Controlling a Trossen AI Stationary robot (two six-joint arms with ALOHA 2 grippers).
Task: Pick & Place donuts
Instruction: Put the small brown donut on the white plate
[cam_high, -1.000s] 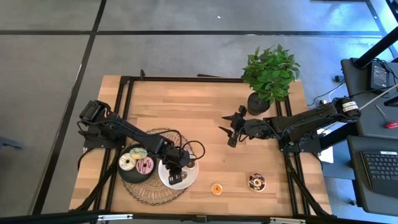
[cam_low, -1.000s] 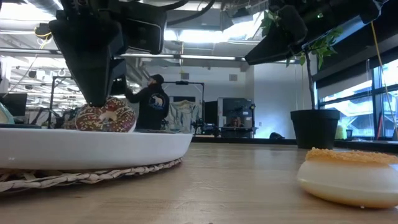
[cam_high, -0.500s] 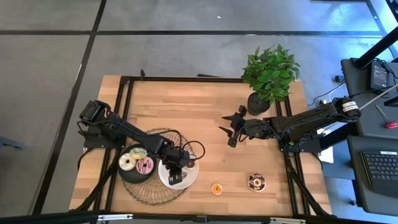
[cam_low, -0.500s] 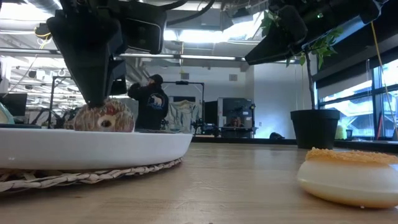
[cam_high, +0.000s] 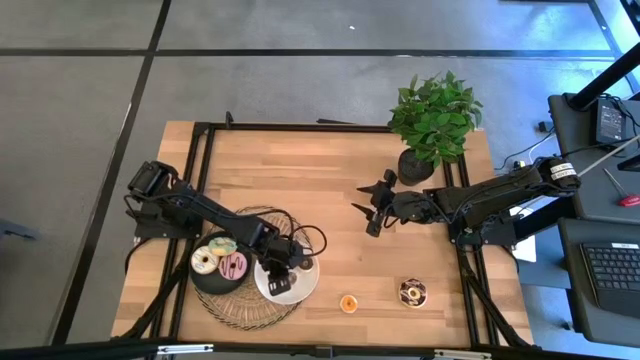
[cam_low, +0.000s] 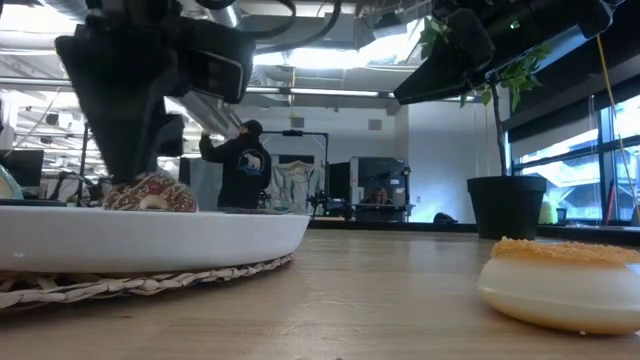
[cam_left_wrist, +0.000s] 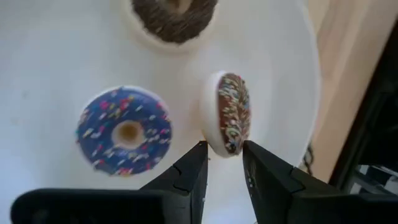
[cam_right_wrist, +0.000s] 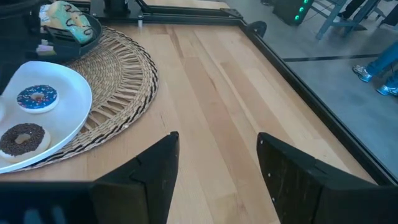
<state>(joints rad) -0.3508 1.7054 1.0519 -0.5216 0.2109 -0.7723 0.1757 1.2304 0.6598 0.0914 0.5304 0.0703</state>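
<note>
A brown sprinkled donut sits tilted, on its edge, on the white plate. Beside it on the plate lie a blue donut and a dark brown donut. My left gripper hangs over the plate, open, its fingertips on either side of the brown sprinkled donut's near edge. Three more donuts fill the black plate. An orange donut and a dark sprinkled donut lie on the table near its front edge. My right gripper waits open above the table's middle. My left gripper comes from above, slanting down, with its fingertips beside the near rim of the brown sprinkled donut. I cannot tell whether they touch it. The donut's lower edge rests on the white plate.
Both plates stand on a round wicker mat at the front left. A potted plant stands at the far right. Bare wood lies between the mat and my right arm. A person stands in the room behind.
The brown sprinkled donut has sunk from standing upright under my left gripper to sitting lower on the white plate, tipped over. My left gripper has tipped a little above it and moved slightly sideways.
</note>
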